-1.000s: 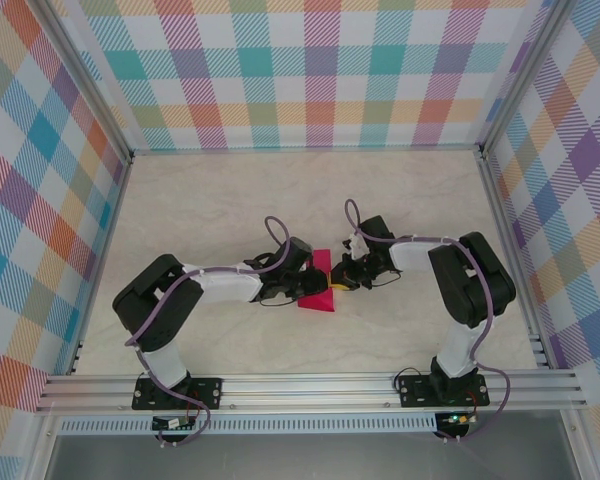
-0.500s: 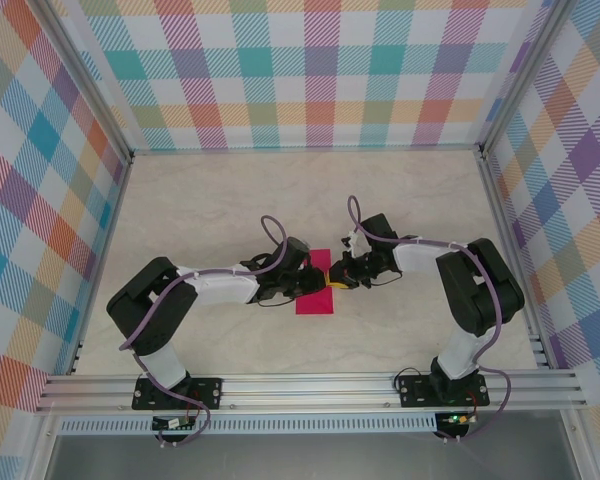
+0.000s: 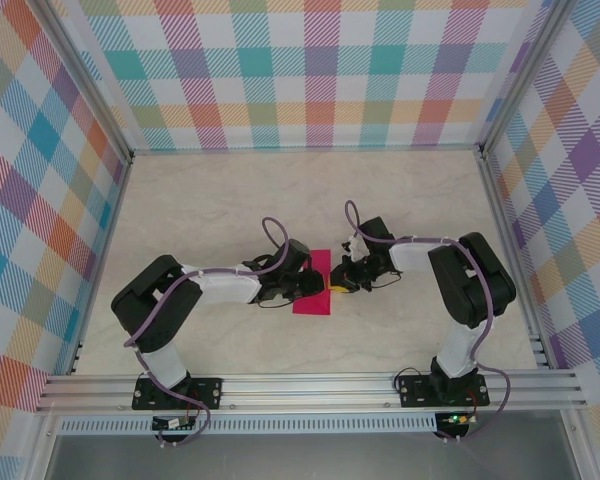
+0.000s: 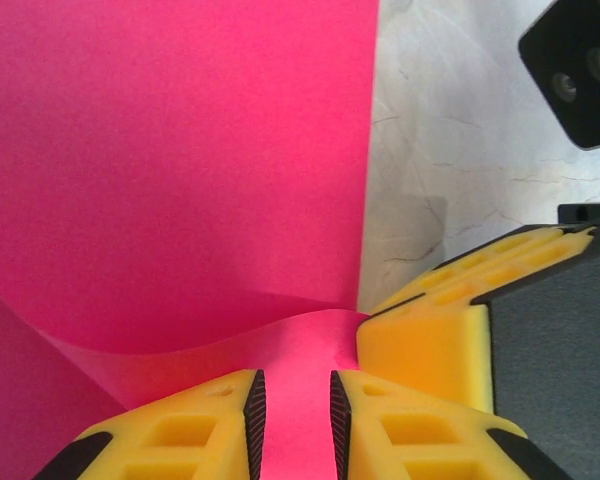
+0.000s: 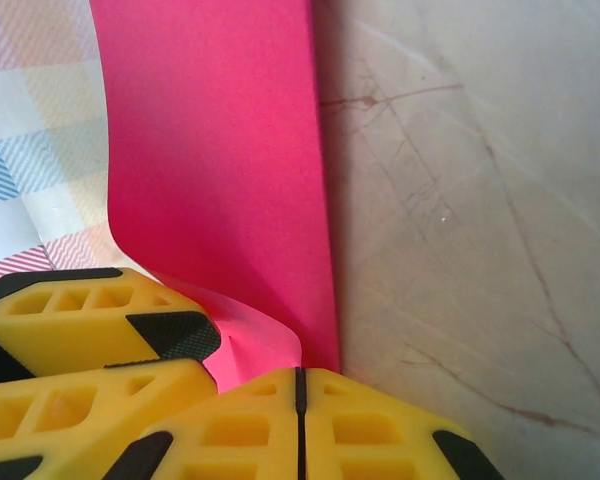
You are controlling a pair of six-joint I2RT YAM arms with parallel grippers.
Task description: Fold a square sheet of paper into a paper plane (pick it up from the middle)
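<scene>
Top external — the right tool pinches the pink paper.

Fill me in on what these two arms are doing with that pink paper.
Both arms meet at the middle of the table over the square sheet of paper, which is magenta and already doubled over. The left gripper has its fingers slightly apart with a raised curl of paper running between them. The right gripper is shut right at the paper's edge. No pointed plane shape is visible yet.
</scene>
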